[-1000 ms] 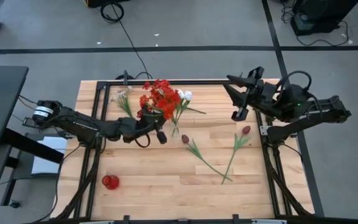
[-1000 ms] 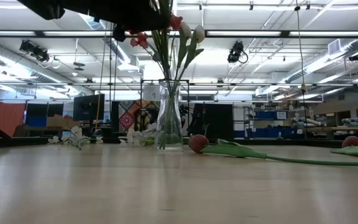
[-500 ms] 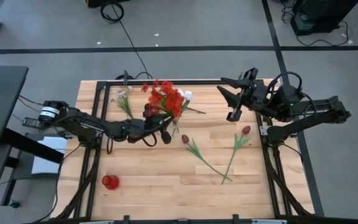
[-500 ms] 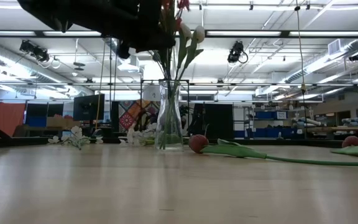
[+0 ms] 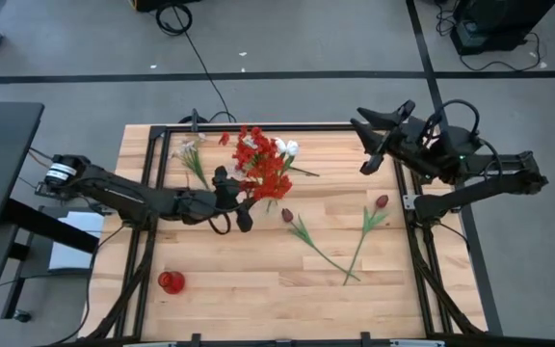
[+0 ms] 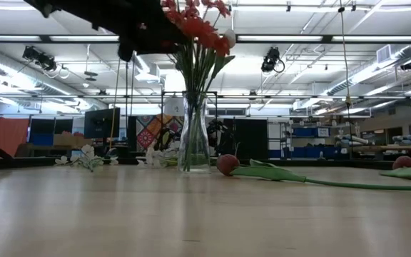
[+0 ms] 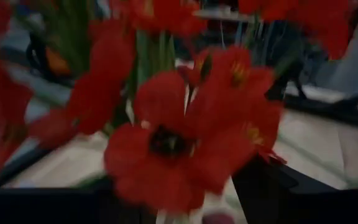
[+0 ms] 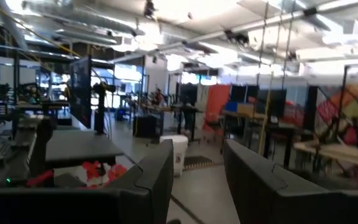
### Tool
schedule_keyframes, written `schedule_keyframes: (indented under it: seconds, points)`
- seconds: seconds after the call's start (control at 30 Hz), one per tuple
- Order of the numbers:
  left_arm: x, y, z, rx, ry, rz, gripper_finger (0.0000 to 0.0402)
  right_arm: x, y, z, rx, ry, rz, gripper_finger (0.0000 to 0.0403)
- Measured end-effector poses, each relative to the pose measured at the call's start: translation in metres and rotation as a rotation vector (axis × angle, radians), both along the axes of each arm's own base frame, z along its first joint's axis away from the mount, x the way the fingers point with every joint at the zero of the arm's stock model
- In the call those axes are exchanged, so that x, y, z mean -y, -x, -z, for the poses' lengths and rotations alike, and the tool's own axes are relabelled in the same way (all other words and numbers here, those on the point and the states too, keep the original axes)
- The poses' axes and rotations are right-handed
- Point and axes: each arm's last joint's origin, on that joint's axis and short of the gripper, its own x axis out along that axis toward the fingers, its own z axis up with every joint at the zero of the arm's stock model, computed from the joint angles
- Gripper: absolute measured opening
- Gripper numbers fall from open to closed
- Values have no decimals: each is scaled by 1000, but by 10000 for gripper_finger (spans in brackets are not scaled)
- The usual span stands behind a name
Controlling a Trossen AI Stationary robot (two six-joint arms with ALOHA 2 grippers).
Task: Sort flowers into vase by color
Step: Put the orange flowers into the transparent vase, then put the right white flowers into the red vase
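Note:
My left gripper (image 5: 236, 199) reaches in from the table's left and is opening at a bright red flower cluster (image 5: 267, 165), whose blossoms fill the left wrist view (image 7: 185, 137). In the low view the cluster (image 6: 195, 21) stands over a clear glass vase (image 6: 193, 139) that also holds white tulips (image 5: 288, 147). Two dark red tulip buds (image 5: 287, 215) (image 5: 382, 201) lie flat on the table by their stems. A pale spray (image 5: 193, 154) lies near the far left corner. My right gripper (image 5: 375, 142) hovers open over the far right corner. My left gripper is letting go of the red cluster below its blossoms, coming level from the table's left. The blossoms hide the place of contact in the wrist view; both fingers show below them. The cluster stands roughly upright, its green stems (image 6: 195, 78) running down into the vase's neck.
A small red object (image 5: 171, 281) sits near the table's near left corner. The tulips' long stems (image 5: 321, 253) cross the middle right of the table. A black frame (image 5: 162, 135) edges the tabletop. Bare wood (image 5: 249, 270) lies toward the near edge.
The red cluster has sunk slightly over the vase. In the low view its blossoms have come down into sight above the vase's neck. My right gripper has shifted slightly toward the far edge.

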Motion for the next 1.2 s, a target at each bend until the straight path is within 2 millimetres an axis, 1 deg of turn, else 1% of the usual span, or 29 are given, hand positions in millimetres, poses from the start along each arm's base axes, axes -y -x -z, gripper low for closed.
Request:
schedule_keyframes:
  seconds: [0.1,0.2,0.43,0.57,0.63,0.77,0.9,1.03,1.1,1.2]
  points:
    - [1,13,-1,-44,55,-4,182,6,1,4,-3,-77,11,148]
    - [2,27,-2,-87,126,-18,182,14,0,13,-30,-174,33,148]
    - [0,45,1,-157,222,-59,183,31,-3,36,-126,-379,39,148]
    - [-4,56,9,-231,281,-126,177,43,-6,48,-207,-463,46,148]
    - [-6,61,12,-258,309,-161,172,49,-10,58,-268,-513,38,148]
    - [-6,63,15,-271,340,-176,165,59,-20,73,-365,-605,-19,147]
    - [-5,65,17,-304,391,-160,162,69,-34,86,-443,-640,-75,148]
    - [2,71,22,-350,439,-161,153,80,-47,101,-549,-657,-181,146]
    - [6,73,23,-361,449,-151,148,85,-53,110,-589,-691,-196,144]
    - [11,77,25,-400,439,-139,144,94,-58,124,-655,-743,-176,140]
